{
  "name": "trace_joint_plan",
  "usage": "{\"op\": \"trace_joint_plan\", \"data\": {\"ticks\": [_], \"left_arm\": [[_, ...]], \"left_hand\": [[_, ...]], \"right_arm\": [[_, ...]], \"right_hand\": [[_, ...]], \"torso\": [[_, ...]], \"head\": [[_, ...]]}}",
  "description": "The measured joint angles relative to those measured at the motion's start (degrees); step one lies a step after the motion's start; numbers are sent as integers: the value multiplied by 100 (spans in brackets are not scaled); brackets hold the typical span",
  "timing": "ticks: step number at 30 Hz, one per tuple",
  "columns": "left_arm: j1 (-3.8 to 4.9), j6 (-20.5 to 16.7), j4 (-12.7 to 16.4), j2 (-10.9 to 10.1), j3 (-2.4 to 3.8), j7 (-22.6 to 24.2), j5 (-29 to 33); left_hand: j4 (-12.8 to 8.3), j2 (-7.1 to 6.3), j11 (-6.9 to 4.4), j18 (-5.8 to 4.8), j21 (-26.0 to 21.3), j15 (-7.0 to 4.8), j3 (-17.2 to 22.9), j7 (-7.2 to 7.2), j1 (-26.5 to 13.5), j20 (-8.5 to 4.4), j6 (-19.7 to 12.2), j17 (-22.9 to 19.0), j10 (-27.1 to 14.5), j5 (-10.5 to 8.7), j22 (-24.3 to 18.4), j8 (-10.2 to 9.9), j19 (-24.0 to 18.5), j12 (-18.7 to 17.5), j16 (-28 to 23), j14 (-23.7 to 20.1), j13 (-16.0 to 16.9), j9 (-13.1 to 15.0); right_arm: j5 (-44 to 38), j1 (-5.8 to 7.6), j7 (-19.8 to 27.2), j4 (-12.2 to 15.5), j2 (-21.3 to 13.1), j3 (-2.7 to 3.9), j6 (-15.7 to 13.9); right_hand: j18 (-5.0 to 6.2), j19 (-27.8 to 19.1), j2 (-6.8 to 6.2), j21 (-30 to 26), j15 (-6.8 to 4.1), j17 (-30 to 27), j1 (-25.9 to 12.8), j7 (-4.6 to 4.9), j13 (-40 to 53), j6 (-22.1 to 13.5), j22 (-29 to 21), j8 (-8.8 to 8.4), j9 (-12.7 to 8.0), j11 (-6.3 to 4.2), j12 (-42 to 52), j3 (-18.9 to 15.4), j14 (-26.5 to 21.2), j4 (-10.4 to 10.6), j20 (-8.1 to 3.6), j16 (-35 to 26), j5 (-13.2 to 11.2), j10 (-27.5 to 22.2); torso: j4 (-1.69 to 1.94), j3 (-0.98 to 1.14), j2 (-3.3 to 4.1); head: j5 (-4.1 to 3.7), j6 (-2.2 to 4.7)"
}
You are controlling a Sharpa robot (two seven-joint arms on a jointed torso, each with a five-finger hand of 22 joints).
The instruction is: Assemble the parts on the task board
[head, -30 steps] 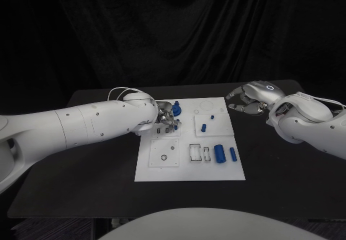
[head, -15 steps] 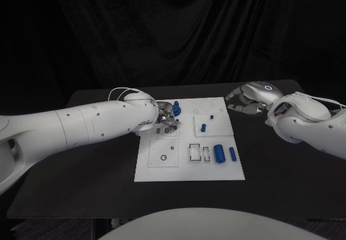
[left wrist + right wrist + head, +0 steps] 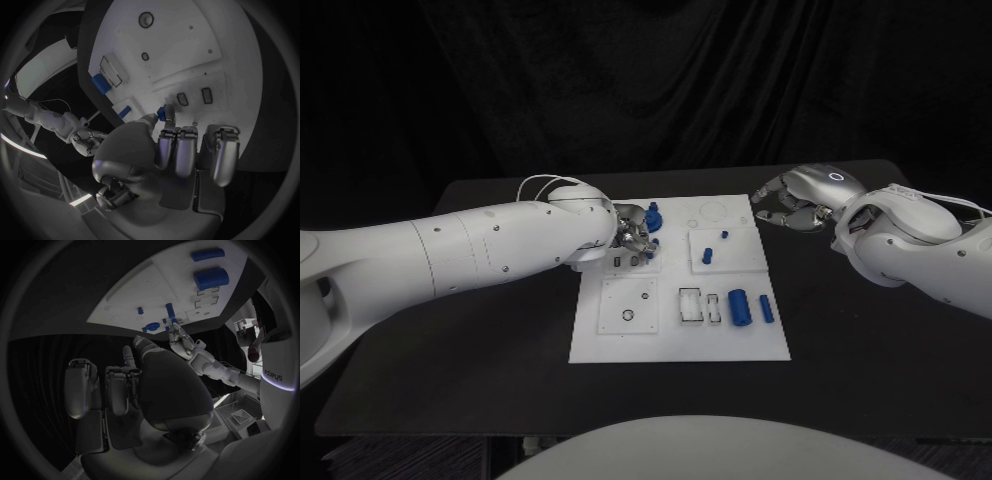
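Several small blue parts sit on the white board [image 3: 678, 330] at mid-table: two short cylinders, a thick one [image 3: 738, 307] and a thin one [image 3: 766, 307], lie flat side by side on the near right section, two little pegs [image 3: 707, 255] stand in the far right section, and a dark blue knob [image 3: 653, 211] stands near the far left edge by the left hand [image 3: 635, 240]. Left hand is over the board's far left section w/ a small blue part [image 3: 167, 114] at its fingertips [image 3: 164, 145], apparently pinched between thumb and a finger close to the two small slots [image 3: 194, 96]; I'd call that grasping, tho contact is partly hidden. Right hand [image 3: 798, 200] hovers off the board's far right corner, fingers curled in, nothing in them. Judging by looks, parts are rigid moulded plastic, smooth, light, prob a bit slippery against metal fingertips; not fragile, but easy to flick or roll, esp. the cylinders. Best hold is a fingertip pinch across the sides, mid-length, keeping the end free for its slot. Board is flat, hard, matte white w/ dark-outlined recesses and round holes; table [image 3: 488, 340] is matte black.
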Motion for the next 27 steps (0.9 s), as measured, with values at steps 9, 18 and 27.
{"op": "trace_joint_plan", "data": {"ticks": [9, 18, 27], "left_arm": [[-4, 18, 0, -25, 5, 0, 0], [-6, 21, 8, -29, 7, -1, -1], [-11, 21, 14, -63, 8, 0, -1]], "left_hand": [[-131, -143, 0, -1, -21, 0, 354, -10, 24, 0, 51, 0, 0, 42, 0, -101, 0, 0, 0, 0, 0, 105], [-320, -329, 0, 0, -21, 0, 848, -8, -91, 0, 93, 0, 0, 228, 0, -217, 0, 0, 0, 0, 0, 232], [-474, -468, 0, -1, -21, 0, 1247, -9, -209, 0, 134, 0, 0, 421, 0, -271, 0, 0, 0, 0, 0, 362]], "right_arm": [[82, -1, -5, -8, 10, 0, 48], [118, -4, -14, -35, 26, 0, 85], [132, -5, -32, -36, 15, 0, 125]], "right_hand": [[0, 0, 23, -37, 0, 0, 23, 0, 0, 0, 0, 0, 0, 0, 0, 0, 0, 0, 0, 0, 0, 0], [0, 0, 23, -37, 0, 0, 23, 0, 0, 0, -1, 0, -4, 0, 0, 16, 0, 16, 0, 0, 0, 0], [0, 0, 23, -59, 0, 0, 22, -21, 0, 20, -1, 0, -4, 0, 0, 16, 0, 16, 0, 0, 0, 0]], "torso": [[-1, 0, -1], [-2, -1, -1], [0, -1, -1]], "head": [[15, 0], [41, 0], [52, 0]]}}
